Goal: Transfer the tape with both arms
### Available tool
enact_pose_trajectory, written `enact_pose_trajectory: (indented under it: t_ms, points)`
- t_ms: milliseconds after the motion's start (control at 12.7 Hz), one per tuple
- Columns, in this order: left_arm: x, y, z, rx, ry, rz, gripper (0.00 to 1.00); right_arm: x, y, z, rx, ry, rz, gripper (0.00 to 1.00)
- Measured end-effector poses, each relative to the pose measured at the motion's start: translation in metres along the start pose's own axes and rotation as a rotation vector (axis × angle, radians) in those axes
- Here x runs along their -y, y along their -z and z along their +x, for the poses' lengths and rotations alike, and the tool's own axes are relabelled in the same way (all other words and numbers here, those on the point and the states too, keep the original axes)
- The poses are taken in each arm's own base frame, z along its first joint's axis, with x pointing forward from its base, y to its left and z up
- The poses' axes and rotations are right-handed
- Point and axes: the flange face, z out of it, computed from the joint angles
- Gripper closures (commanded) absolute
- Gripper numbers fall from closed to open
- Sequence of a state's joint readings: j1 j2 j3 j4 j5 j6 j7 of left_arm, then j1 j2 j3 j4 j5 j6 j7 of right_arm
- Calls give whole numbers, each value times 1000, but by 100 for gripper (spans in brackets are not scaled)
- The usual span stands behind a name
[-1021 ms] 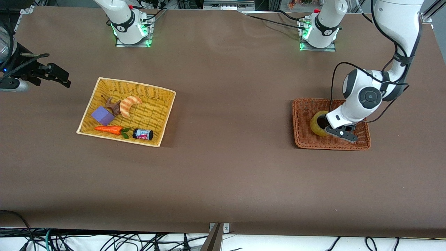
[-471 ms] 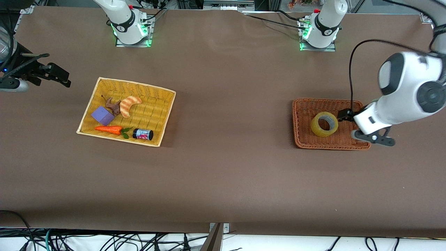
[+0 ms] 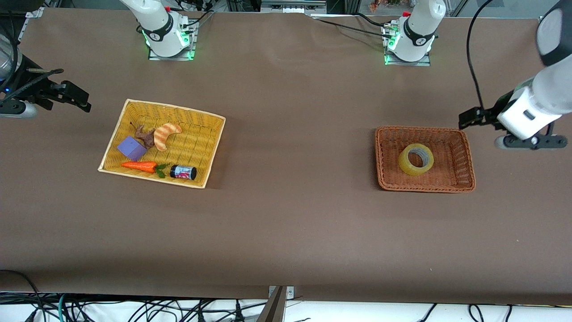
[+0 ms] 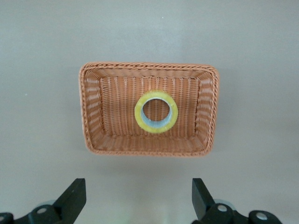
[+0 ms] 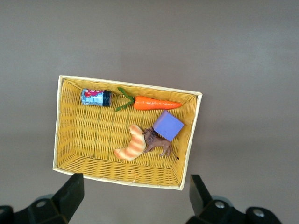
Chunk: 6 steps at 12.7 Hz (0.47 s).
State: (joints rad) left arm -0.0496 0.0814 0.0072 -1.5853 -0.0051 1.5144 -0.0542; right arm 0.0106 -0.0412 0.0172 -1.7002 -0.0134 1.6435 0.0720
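The tape (image 3: 416,159), a yellowish ring with a grey-white core, lies flat in the orange-brown wicker basket (image 3: 462,154) at the left arm's end of the table. It also shows in the left wrist view (image 4: 156,112), inside that basket (image 4: 91,107). My left gripper (image 3: 532,142) is open and empty, raised over the bare table beside the basket; its own view shows it (image 4: 138,200) with jaws wide apart. My right gripper (image 3: 78,98) is open and empty, held up beside the yellow basket (image 3: 129,107), as its wrist view (image 5: 135,196) shows.
The yellow basket (image 5: 187,172) holds a striped croissant toy (image 3: 165,134), a purple block (image 3: 131,148), a brown animal figure (image 3: 144,135), a carrot (image 3: 140,166) and a small jar (image 3: 183,172). Brown table cloth lies between the two baskets.
My left gripper was down at the tape in the orange-brown basket. It has lifted and swung away toward the left arm's end of the table. The tape stays in the basket. The right arm has not moved.
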Motion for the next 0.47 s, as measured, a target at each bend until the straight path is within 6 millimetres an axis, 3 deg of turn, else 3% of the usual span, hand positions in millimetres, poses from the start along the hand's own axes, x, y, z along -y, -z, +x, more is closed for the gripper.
enact_pose_trajectory:
  t_ms: [157, 471]
  points:
    - [2, 27, -11, -17, 4, -1, 0, 0, 0, 0, 0, 0, 0, 0]
    - [6, 18, -7, 14, 13, -27, 0, 0, 0, 0, 0, 0, 0, 0]
